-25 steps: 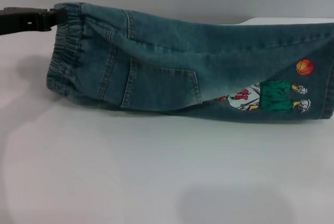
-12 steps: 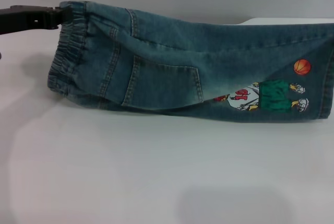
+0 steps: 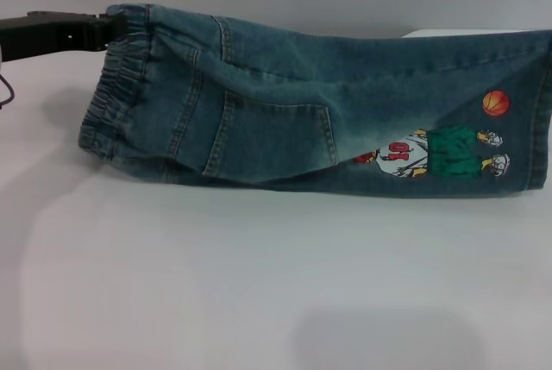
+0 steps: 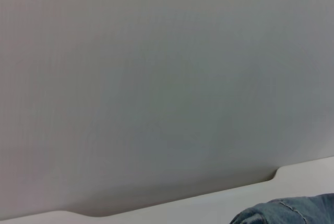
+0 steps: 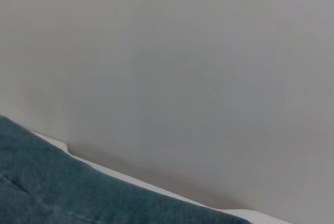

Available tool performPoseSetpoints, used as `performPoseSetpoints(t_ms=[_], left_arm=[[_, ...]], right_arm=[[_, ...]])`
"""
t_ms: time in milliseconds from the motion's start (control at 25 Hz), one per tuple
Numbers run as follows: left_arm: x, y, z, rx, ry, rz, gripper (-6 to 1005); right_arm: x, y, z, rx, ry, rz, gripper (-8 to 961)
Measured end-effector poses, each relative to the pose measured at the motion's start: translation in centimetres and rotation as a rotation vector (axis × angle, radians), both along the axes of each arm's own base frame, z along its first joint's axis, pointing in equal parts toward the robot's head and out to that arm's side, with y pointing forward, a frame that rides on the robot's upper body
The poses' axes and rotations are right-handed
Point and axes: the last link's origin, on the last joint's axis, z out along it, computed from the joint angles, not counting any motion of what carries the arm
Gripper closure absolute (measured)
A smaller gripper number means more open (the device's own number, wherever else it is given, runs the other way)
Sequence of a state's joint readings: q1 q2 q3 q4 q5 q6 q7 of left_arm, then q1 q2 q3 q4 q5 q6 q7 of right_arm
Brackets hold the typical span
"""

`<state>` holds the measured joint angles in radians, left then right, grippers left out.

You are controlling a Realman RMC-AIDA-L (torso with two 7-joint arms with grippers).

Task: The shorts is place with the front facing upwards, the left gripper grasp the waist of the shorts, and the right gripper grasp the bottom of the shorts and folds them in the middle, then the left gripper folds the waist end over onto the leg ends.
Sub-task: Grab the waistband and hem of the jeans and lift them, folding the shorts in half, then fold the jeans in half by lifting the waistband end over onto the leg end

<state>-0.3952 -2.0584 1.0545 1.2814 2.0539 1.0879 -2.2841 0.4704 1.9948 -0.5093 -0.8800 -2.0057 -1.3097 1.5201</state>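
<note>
The white table [image 3: 259, 284] fills the head view, and the shorts [image 3: 345, 128] stretch across its far half, folded lengthwise so one leg lies over the other, waist toward the robot's left, hems toward its right. The far edge hangs lifted while the near edge drags on the table. Compared with a second ago the waist sits slightly farther right, at about the same height. I read that as the lengthwise fold being carried through, not yet laid flat.

The waist of the shorts [image 3: 116, 85] bunches in puckers, its far corner pinched by the left gripper [image 3: 109, 27], fingers clamped on the denim, black arm reaching in from the left edge. It has come inward a touch.

The bottom of the shorts [image 3: 543, 120] runs off the right edge. The right gripper is out of the head view; its wrist view shows only denim and wall, so I cannot tell its fingers.

Next, likely: lower the fold, smooth it, then the waist goes over to the leg ends.
</note>
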Motion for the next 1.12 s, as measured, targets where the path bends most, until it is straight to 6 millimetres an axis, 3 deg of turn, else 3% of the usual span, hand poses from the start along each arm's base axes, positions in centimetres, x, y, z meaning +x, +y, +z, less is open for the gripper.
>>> performPoseSetpoints(t_ms=[680,880,1000,1120], left_arm=[[-0.1,0.2,-0.4,0.006,-0.003,0.006,901],[-0.2,0.2,-0.4,0.016,-0.005,0.011,880],[-0.2,0.2,-0.6,0.01,-0.003,0.012,868],[-0.4,0.3,-0.8,0.002,-0.001,0.018,741]], right_arm=[[0.0,1.0,-1.8,0.0,-0.032,-0.023,935],[0.0,1.0,-2.0,0.009,-0.036,-0.024,841],[-0.1,1.0,-2.0,0.008,-0.037,-0.023,736],[-0.1,1.0,-2.0,0.008,-0.038,-0.022,632]])
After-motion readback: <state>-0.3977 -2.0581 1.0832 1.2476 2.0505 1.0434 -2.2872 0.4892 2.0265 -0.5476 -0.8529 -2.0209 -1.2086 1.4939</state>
